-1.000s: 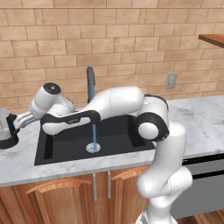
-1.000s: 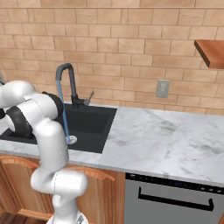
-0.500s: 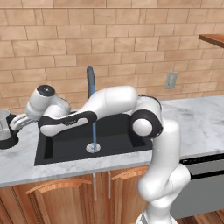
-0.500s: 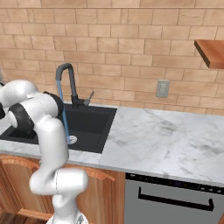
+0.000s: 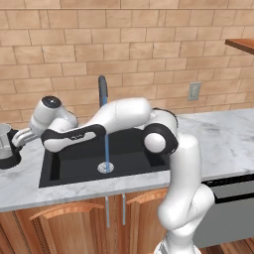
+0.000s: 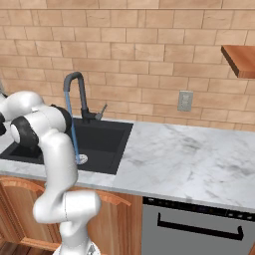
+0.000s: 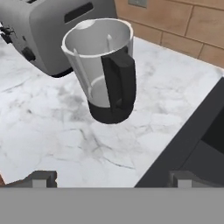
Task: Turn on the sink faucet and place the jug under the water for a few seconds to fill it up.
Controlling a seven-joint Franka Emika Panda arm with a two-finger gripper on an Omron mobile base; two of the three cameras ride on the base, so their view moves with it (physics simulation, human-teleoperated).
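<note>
While the water [image 5: 106, 149] is running from the faucet [image 5: 102, 89] into the sink [image 5: 74, 161], the gripper [image 7: 109, 179] is facing the jug [image 7: 103, 70] with fingers spread wide, holding nothing. The jug is standing upright on the counter [image 7: 57, 127] beside the toaster [image 7: 39, 30]. Closing squarely around the black handle looks wisest. The hand camera is showing that handle turned toward the fingers; the right base camera is not.
</note>
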